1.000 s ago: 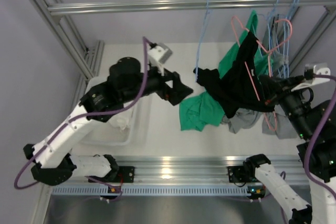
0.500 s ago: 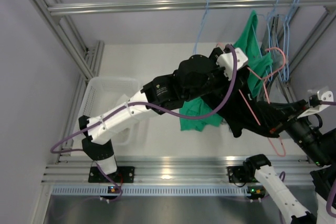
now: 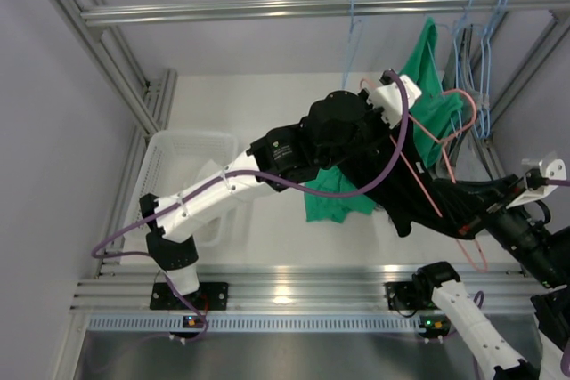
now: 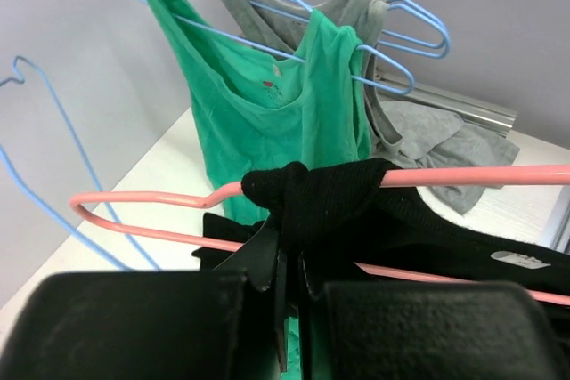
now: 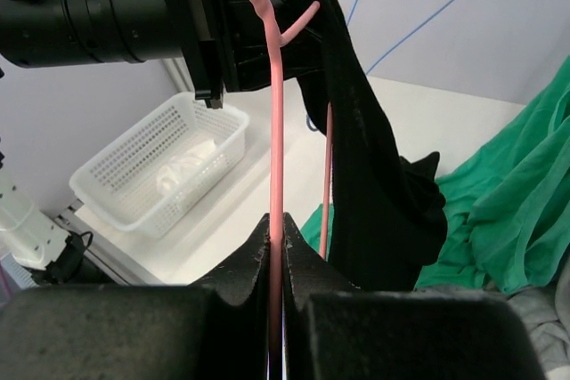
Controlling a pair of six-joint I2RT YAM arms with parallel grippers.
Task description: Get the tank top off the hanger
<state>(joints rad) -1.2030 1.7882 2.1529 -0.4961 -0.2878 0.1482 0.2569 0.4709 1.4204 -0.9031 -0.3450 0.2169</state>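
A black tank top hangs on a pink wire hanger held tilted above the table's right half. My left gripper is shut on a bunched strap of the tank top, right where it wraps over the hanger's shoulder. In the top view that gripper sits at the upper end of the garment. My right gripper is shut on the hanger's straight wire, jaws pinching it from both sides. The black cloth drapes just right of that wire.
A green top and a grey garment hang on blue hangers from the metal rail at back right. Green cloth lies on the table. A white basket holding white cloth stands at the left.
My left arm swung from beside the basket across to the tank top, and its jaws went from wide open to shut on the strap. The hanger shifted down and slightly left in the top view.
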